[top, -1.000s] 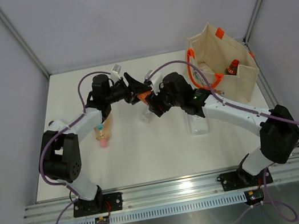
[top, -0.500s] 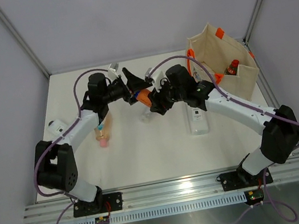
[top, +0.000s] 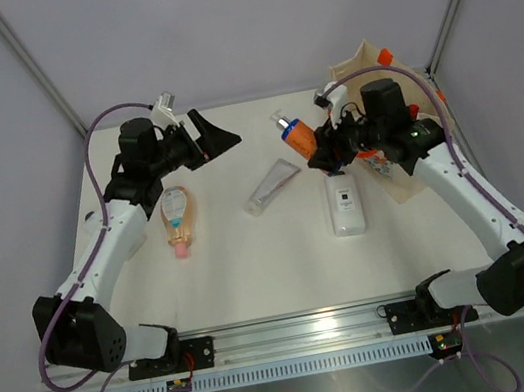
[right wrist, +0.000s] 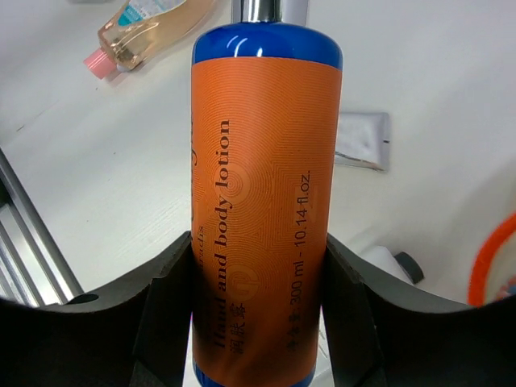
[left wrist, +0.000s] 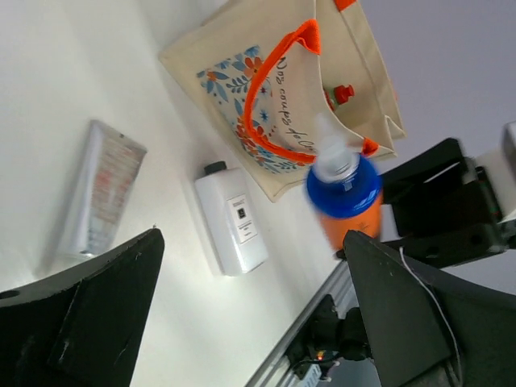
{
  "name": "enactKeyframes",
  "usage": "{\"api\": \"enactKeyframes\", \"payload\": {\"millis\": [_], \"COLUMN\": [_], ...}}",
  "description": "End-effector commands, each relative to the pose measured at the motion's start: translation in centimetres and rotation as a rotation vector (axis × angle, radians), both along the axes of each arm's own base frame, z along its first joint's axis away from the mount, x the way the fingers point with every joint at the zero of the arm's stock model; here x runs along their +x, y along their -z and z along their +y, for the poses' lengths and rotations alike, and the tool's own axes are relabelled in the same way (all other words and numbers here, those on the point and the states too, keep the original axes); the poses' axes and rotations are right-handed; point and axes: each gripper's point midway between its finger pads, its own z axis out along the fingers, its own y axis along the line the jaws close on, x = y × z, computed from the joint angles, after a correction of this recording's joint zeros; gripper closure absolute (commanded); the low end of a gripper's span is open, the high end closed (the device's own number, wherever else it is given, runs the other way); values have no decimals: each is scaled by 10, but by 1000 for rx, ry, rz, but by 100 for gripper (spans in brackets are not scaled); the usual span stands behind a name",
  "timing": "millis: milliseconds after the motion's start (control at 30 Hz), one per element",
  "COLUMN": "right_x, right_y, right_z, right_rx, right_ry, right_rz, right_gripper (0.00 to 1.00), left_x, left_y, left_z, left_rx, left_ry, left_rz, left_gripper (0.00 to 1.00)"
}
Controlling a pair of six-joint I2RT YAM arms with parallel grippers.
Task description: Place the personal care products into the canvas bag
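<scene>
My right gripper (top: 320, 148) is shut on the orange bottle (top: 296, 135) with the blue cap, its two pads pressed against the label (right wrist: 258, 201). The bottle hangs above the table just left of the canvas bag (top: 353, 66), which my right arm partly hides. My left gripper (top: 218, 137) stands open and empty at the back left, apart from the bottle. The left wrist view shows the bag's floral side (left wrist: 234, 89) and a red cap (left wrist: 343, 93) inside it. On the table lie the silver tube (top: 273, 186), the flat white bottle (top: 345, 207) and the peach bottle (top: 177, 219).
The bag's orange handle (left wrist: 278, 72) hangs down over its floral side. Grey walls and a metal frame close in the white table (top: 245, 270) at the back and sides. A rail (top: 295, 327) runs along the near edge by the arm bases.
My left gripper opened, let go of the orange bottle and drew back to the left. My right gripper carried the bottle right, up to the bag.
</scene>
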Motion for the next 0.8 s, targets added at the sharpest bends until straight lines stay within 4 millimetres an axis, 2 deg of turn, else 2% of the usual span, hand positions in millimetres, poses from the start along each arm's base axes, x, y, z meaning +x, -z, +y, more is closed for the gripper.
{"api": "enactKeyframes", "payload": {"millis": [0,33,67,100,133,167,200,233,267,300,333,367,400,433,467,500,600,633,667,767], "right_x": [10,21,27,34,50,58,67,83,91,98,112,118,123,132,134,137,144,147,148,148], "right_y": [-102,-109,-121,-126,-124,-131,-130,-120,-120,-117,-100,-98,-90,-73,-65,-56,-24,-10,-5,14], "right_z": [-25,-47,-59,-72,-98,-113,-126,-153,-166,-175,-185,-195,-199,-200,-201,-202,-205,-208,-209,-211], "right_rx": [112,110,111,105,87,75,60,36,17,-7,-33,-57,-77,-96,-106,-118,-145,-158,-164,-177], "right_ry": [43,109,144,183,261,308,346,419,458,474,494,522,518,507,500,493,495,503,506,509], "right_rz": [-270,-286,-308,-317,-313,-331,-333,-310,-312,-314,-276,-270,-262,-226,-201,-183,-108,-82,-73,-16], "right_gripper": [100,100,100,100,100,100,100,100,100,100,100,100,100,100,100,100,99,98,97,93], "left_x": [-9,-11,-17,-23,-27,-28,-37,-41,-45,-49,-58,-62,-66,-70,-79,-83,-96,-98,-102,-103], "left_y": [-29,-27,-21,-24,-19,-10,-18,-17,-4,-2,-11,-8,6,8,2,10,7,15,12,22], "left_z": [18,21,24,29,35,41,47,51,56,60,66,71,75,79,83,86,93,95,97,100], "left_rx": [117,164,197,224,278,316,327,351,375,388,396,410,428,443,443,456,471,485,487,509], "left_ry": [-17,-1,9,11,14,-7,-18,-21,-36,-46,-62,-81,-83,-90,-103,-105,-118,-115,-123,-127], "left_rz": [-174,-218,-217,-246,-276,-278,-327,-359,-358,-375,-433,-443,-429,-446,-479,-479,-543,-543,-564,-568], "left_gripper": [1,1,1,1,1,1,1,1,1,1,1,1,1,1,1,1,1,1,1,1]}}
